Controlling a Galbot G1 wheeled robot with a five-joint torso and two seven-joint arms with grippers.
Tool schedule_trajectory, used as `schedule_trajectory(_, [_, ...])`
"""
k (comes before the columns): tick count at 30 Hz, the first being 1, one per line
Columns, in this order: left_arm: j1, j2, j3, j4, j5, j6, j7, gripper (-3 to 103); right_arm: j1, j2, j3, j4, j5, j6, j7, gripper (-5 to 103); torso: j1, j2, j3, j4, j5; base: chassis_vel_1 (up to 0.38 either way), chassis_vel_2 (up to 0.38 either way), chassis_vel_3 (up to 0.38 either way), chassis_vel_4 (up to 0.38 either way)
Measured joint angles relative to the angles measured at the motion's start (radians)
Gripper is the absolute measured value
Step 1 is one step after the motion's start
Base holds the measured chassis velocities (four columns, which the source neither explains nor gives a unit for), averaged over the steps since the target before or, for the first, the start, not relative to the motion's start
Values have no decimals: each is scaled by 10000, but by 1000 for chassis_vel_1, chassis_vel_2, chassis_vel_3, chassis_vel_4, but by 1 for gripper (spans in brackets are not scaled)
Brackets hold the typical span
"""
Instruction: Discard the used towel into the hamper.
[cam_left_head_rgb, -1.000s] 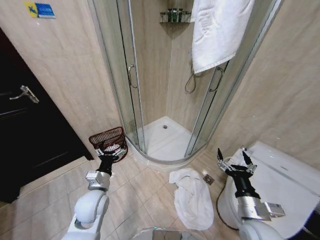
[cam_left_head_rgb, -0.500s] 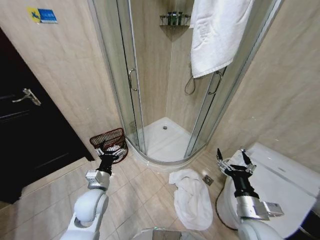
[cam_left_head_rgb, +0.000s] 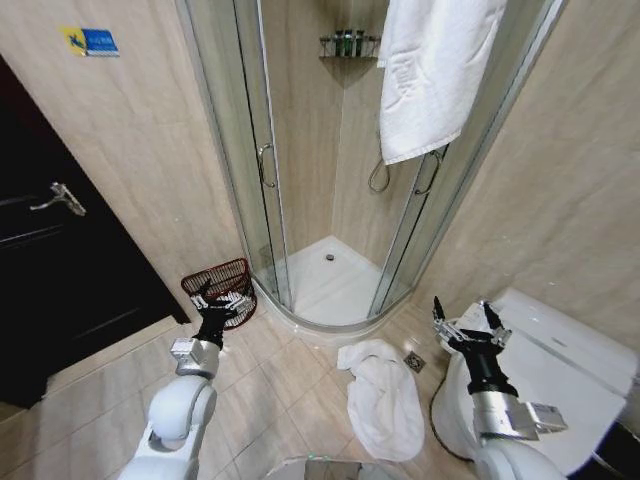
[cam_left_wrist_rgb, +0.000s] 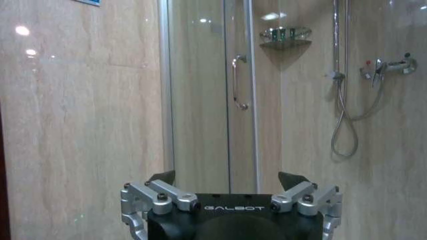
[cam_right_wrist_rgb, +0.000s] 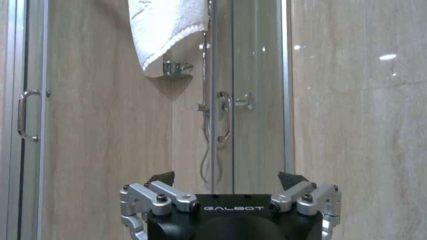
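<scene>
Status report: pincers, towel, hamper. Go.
Left pincer open, empty, raised before the hamper. Right pincer open, empty, above the toilet. Crumpled towel on floor tiles between arms. Nothing blocking it.

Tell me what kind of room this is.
A bathroom, most likely in a hotel or home. A curved glass shower stall fills the corner, a toilet stands at the right, and a white towel hangs over the shower door, with another towel crumpled on the tiled floor.

The crumpled white terry-cloth towel (cam_left_head_rgb: 381, 398) looks soft and nubbly on glossy beige floor tiles (cam_left_head_rgb: 280, 375). The dark reddish-brown slatted basket (cam_left_head_rgb: 222, 282) appears matt. The curved clear-glass shower door (cam_left_head_rgb: 240, 150) has polished metal frames.
</scene>
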Motion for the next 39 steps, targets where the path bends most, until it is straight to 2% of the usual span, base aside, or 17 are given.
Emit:
schedule_trajectory(18, [111,-23,2,-48,-9,-10,24,100,39,-8,-14,0,-9,-17,5,100,450,974,528,0,0,0,0,0,0])
schedule_trajectory(21, [128,-24,9,-30,-32,-254,27,100,75,-33,-23,2,-11,-47,5,100,565,1235,674,0,0,0,0,0,0])
schedule_trajectory(27, [280,-66,36,-26,-31,-655,57,100,391,-127,38,-1,15,-300,84,100,621,1352,734,0,0,0,0,0,0])
schedule_trajectory(30, [384,-120,43,-67,-19,-888,110,100,897,-315,102,-32,132,-643,233,100,624,1355,735,-1,0,0,0,0,0])
schedule_trajectory(33, [517,-216,71,-122,18,-1111,119,100,1819,-970,63,-137,693,-1249,550,100,621,1344,729,-1,2,0,0,0,0])
schedule_trajectory(34, [517,-216,71,-122,18,-1111,119,100,1819,-970,63,-137,693,-1249,550,100,621,1344,729,-1,2,0,0,0,0])
schedule_trajectory(37, [710,-350,50,-136,154,-1173,49,100,2942,-2085,-59,-379,1396,-1771,806,100,610,1318,716,1,3,0,0,0,0])
schedule_trajectory(38, [710,-350,50,-136,154,-1173,49,100,2942,-2085,-59,-379,1396,-1771,806,100,610,1318,716,1,3,0,0,0,0])
schedule_trajectory(39, [716,-351,52,-86,178,-1187,-6,100,3249,-2428,-96,-467,1558,-1841,904,100,606,1310,711,3,4,0,0,0,0])
